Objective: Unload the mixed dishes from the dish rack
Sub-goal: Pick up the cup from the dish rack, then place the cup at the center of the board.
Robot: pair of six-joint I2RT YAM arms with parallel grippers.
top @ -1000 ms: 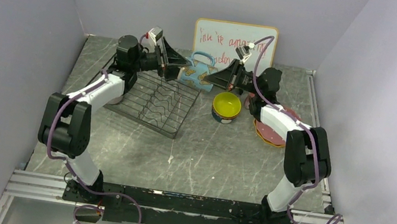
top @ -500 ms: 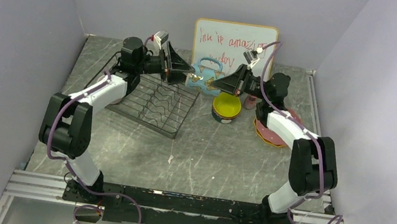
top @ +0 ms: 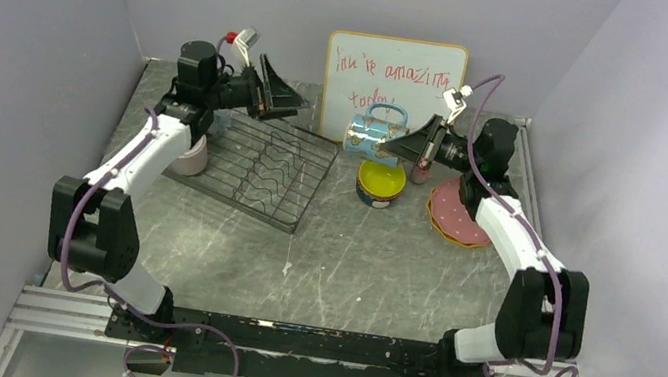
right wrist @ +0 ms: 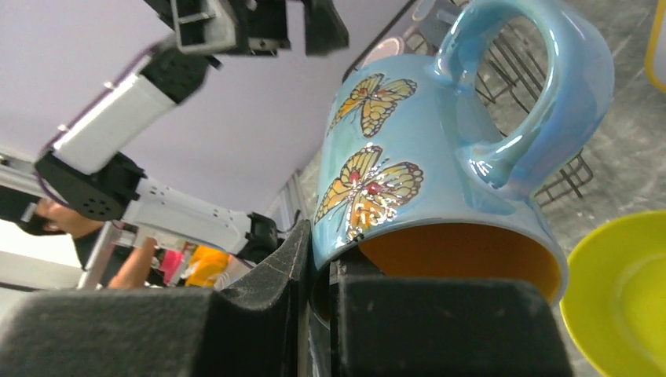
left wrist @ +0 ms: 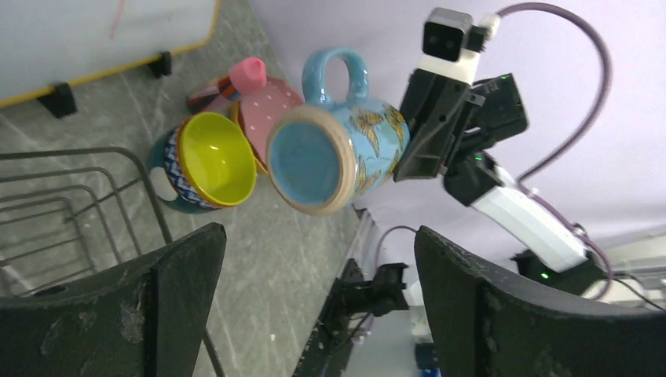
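Observation:
My right gripper [top: 410, 145] is shut on the rim of the blue mug with butterflies and an orange inside [top: 370, 137]. It holds the mug on its side in the air above the yellow bowl [top: 382, 173]; one finger is inside the rim [right wrist: 440, 330] and the gripper [right wrist: 322, 267] clamps the wall of the mug [right wrist: 440, 157]. The yellow bowl sits inside the blue-patterned bowl [left wrist: 177, 195]. My left gripper [top: 288, 100] is open and empty over the far edge of the black dish rack [top: 257, 171], facing the mug [left wrist: 334, 149]. I see two cups in the rack.
The pink speckled plate lies on the orange-yellow plate [top: 457, 215] at the right. A small pink bottle [top: 421, 169] stands beside them. A lilac mug [top: 191, 154] stands in the left end of the rack. The white board with red writing [top: 394, 72] leans on the back wall.
Both grippers were at the mug; my left gripper has let go and drawn back to the left. My right gripper has carried the mug a little to the right.

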